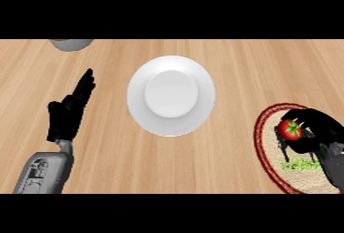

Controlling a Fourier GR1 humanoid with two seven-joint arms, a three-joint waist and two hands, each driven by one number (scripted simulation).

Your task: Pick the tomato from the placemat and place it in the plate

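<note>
A red tomato with a green stem sits over the round beige placemat with a dark red rim at the lower right. My right hand curls round the tomato from the right, fingers and thumb wrapping it. The white plate lies in the middle of the wooden counter, left of the placemat, with nothing on it. My left hand rests open at the left, fingers straight and pointing away, apart from the plate.
A grey bowl-like object shows partly at the upper left edge. A green pattern marks the placemat below the tomato. Bare wooden counter spreads around the plate.
</note>
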